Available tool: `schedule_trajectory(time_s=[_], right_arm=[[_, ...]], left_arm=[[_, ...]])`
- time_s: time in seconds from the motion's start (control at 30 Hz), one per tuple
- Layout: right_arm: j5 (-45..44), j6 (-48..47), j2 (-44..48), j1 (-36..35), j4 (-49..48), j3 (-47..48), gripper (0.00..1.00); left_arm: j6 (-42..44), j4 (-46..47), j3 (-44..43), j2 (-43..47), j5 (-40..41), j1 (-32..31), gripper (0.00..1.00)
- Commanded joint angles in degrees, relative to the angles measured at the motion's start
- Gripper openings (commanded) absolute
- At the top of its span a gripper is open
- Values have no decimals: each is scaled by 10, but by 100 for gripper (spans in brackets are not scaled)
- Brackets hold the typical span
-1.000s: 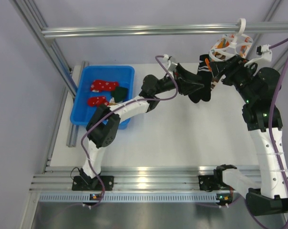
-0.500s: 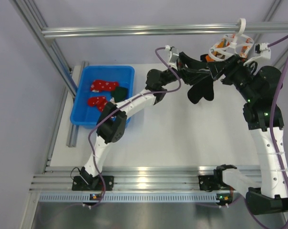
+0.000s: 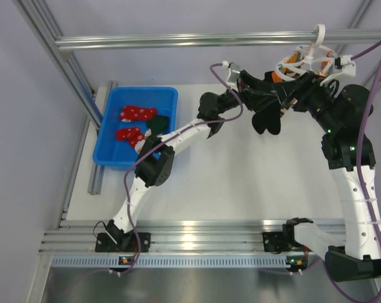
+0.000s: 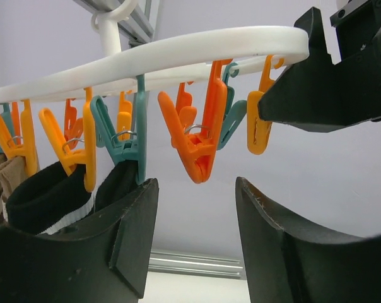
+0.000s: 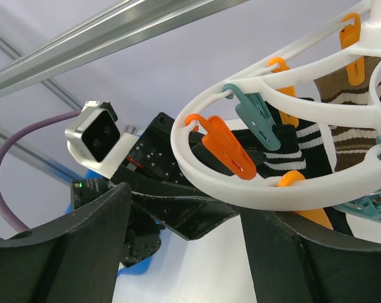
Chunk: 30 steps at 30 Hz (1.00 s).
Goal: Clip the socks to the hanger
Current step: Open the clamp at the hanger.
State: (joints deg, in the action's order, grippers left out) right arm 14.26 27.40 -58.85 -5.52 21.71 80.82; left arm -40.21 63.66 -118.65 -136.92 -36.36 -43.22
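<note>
Left tool [image 4: 197,184] has risen under the hanger [image 4: 178,47], gaping empty to work an orange peg [image 4: 193,136]; right tool [image 5: 187,208] is open too.

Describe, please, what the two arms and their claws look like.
Both arms have white shells and black joint housings: the left arm and the right arm. A purple cable loops along each. Small green lights glow on the right arm. The left claw and right claw each have two broad matte-black fingers.
</note>
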Motion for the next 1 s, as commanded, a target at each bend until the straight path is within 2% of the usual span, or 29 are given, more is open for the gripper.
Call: schedule_trajectory(time_s=[0.0, 0.33, 0.43, 0.47, 0.57, 0.6, 0.73, 0.83, 0.97], right_arm=[[2, -14, -1, -5, -31, 31, 68], [-2, -23, -1, -4, -29, 31, 68], [-5, -23, -2, -4, -28, 33, 68], [-6, -23, -1, -4, -29, 34, 68], [-10, -23, -1, -4, -32, 33, 68], [-13, -23, -1, -4, -31, 33, 68], [-25, -23, -1, -4, -37, 25, 67], [-24, -28, -9, -4, -46, 28, 64], [-17, -48, -22, -4, -44, 37, 62]], left_arm=[[-20, 34, -32, 7, 2, -1, 57], [-37, 49, -58, 3, -11, -9, 55], [-37, 50, -57, 4, -14, -9, 48], [-36, 51, -55, 6, -16, -9, 41], [-17, 52, -34, 20, -18, -9, 31], [-14, 52, -22, 29, -16, -9, 24], [22, 45, 14, 56, -16, -8, 13], [72, 19, 49, 86, -15, -8, 6], [196, -62, 80, 132, -4, -9, 2]])
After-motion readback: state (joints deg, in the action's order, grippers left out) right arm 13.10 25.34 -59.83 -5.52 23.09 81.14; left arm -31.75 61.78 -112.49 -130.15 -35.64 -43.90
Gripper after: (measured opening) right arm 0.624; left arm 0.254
